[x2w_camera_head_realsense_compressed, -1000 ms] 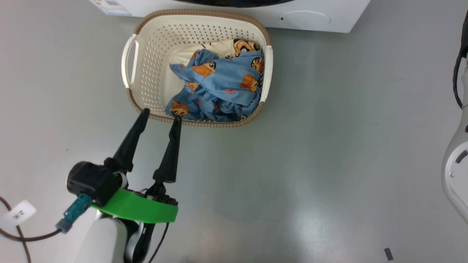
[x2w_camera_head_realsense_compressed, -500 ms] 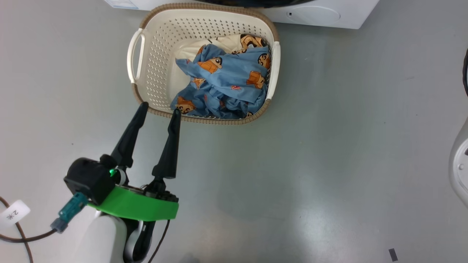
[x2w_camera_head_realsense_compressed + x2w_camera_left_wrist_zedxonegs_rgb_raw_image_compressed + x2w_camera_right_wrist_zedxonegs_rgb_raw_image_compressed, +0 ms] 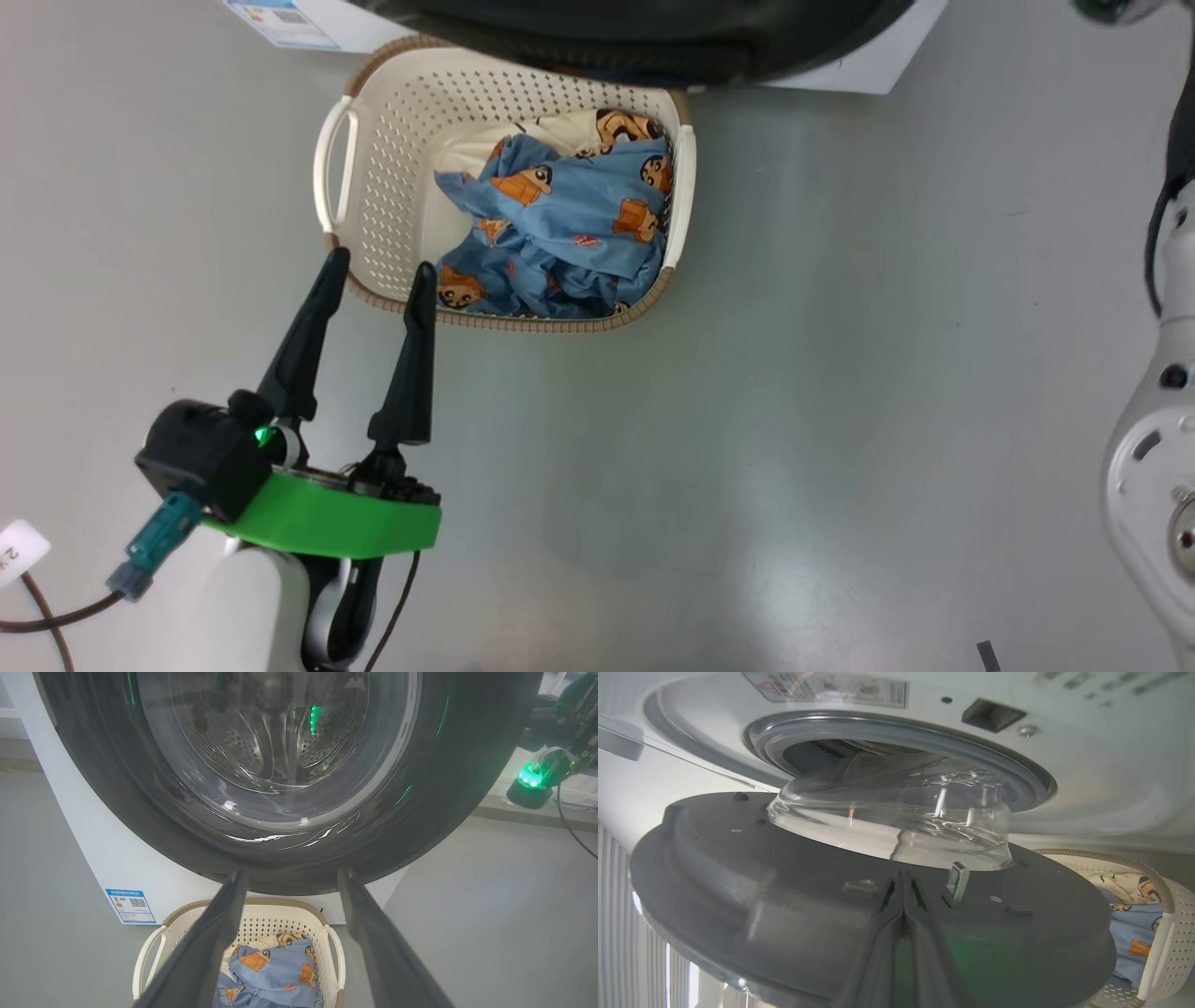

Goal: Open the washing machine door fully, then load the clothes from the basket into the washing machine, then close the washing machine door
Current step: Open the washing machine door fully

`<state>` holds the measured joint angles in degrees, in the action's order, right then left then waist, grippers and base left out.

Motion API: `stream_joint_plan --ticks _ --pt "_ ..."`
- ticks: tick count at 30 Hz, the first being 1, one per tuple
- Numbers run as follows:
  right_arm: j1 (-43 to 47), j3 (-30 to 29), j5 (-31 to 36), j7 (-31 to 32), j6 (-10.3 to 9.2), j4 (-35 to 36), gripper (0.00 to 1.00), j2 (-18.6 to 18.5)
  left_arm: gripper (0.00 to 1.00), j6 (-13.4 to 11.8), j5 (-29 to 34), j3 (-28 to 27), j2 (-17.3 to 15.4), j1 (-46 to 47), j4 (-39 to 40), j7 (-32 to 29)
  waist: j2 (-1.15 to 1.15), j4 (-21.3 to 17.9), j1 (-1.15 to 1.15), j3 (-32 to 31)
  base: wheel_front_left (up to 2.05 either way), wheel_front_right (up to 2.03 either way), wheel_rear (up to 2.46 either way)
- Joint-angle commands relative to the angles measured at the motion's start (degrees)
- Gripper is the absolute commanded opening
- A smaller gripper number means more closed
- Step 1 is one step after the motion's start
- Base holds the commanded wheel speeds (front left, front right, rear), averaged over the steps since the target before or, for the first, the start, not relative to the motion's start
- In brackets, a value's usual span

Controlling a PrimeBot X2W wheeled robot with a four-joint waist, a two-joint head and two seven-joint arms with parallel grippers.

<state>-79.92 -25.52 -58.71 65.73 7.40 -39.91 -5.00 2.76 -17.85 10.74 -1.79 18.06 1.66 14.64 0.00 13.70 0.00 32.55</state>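
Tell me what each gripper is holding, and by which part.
Nothing is held. The left gripper is open near the rim of the basket; the right gripper is shut, empty, tips at the inner face of the door.

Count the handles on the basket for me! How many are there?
2. The left handle is on the basket's left end, away from the clothes. The right handle is on its right end, beside the clothes. None looks hidden.

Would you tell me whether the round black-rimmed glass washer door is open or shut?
Partly open: the door angles away from the grey rubber seal, its glass bowl half out.
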Motion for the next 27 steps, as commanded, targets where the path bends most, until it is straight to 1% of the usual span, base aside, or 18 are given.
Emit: stream_joint_plan --ticks 1,7,15,17,18,22,27 --pt "1.7 2.0 -1.5 1.9 0.09 2.0 0.0 2.1 1.0 -0.2 0.7 -2.0 -1.1 0.4 1.6 0.4 0.0 -0.2 0.0 -0.6 0.0 0.0 0.0" --pt "6.6 6.4 -7.2 5.1 0.09 4.2 0.0 2.1 1.0 0.0 1.1 -2.4 -1.1 -0.2 1.6 0.4 0.0 -0.4 0.0 -2.0 0.0 0.0 0.0" --pt "13.5 15.0 -14.4 8.2 0.09 7.3 0.0 2.1 1.0 0.2 1.5 -3.0 -1.1 -0.9 1.9 0.4 0.0 -0.7 0.0 -4.2 0.0 0.0 0.0" --pt "15.4 17.5 -16.2 8.4 0.09 8.5 0.0 2.1 1.0 0.2 1.6 -3.2 -1.1 -1.0 2.0 0.4 0.0 -0.7 0.0 -4.9 0.0 0.0 0.0" --pt "17.1 20.2 -18.3 8.3 0.09 9.7 0.0 2.1 1.0 0.3 1.7 -3.2 -1.1 -1.2 2.0 0.4 0.0 -0.6 0.0 -5.4 0.0 0.0 0.0" --pt "20.9 25.9 -22.8 7.6 0.09 12.1 0.0 2.1 1.0 0.4 1.8 -3.2 -1.1 -1.7 1.9 0.4 0.0 -0.4 0.0 -6.7 0.0 0.0 0.0" --pt "24.9 32.9 -28.2 4.7 0.09 15.0 0.0 2.1 1.0 0.5 2.0 -3.3 -1.1 -2.5 1.6 0.4 0.0 -0.3 0.0 -8.1 0.0 0.0 0.0"
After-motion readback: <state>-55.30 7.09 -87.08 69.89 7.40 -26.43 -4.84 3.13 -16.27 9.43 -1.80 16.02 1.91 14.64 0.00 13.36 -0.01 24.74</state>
